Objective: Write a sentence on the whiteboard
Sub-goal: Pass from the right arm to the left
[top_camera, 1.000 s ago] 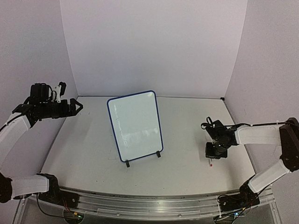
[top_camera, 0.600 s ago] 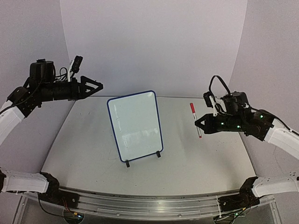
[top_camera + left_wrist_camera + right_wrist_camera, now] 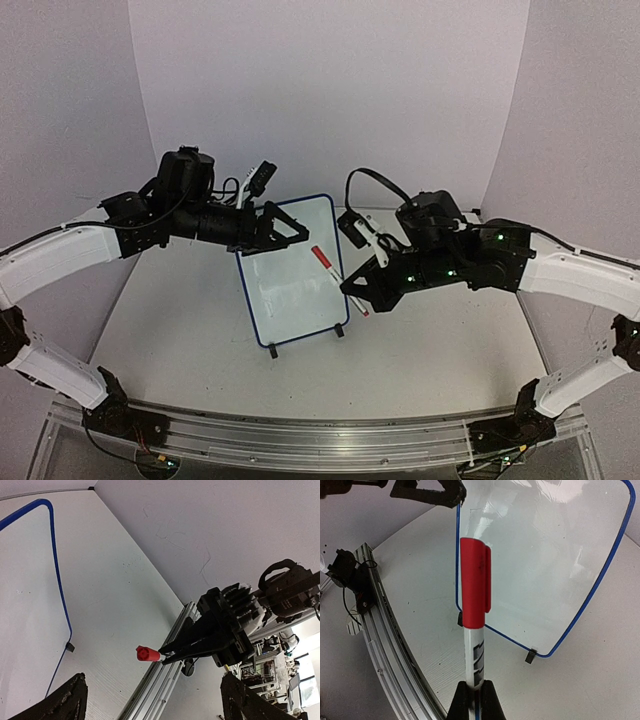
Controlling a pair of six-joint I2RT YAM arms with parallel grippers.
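Observation:
The whiteboard (image 3: 285, 290) stands tilted on its two black feet mid-table, its face blank; no sentence shows on it. My right gripper (image 3: 356, 292) is shut on a white marker (image 3: 328, 265) with its red cap on, held in front of the board's right edge. The right wrist view shows the marker (image 3: 475, 595) pointing up from the gripper (image 3: 475, 697) toward the whiteboard (image 3: 545, 555). My left gripper (image 3: 290, 232) hovers open by the board's upper part, empty. In the left wrist view the red cap (image 3: 147, 654) points between my fingers (image 3: 70, 700), beside the whiteboard (image 3: 25, 605).
An aluminium rail (image 3: 300, 435) runs along the table's near edge. Pale walls close the table on the left, back and right. A black cable (image 3: 365, 180) loops above the right wrist.
Both arms swung inward to the board. The right gripper lifted the marker from the table at the right and carried it left; the left gripper came in from the far left.

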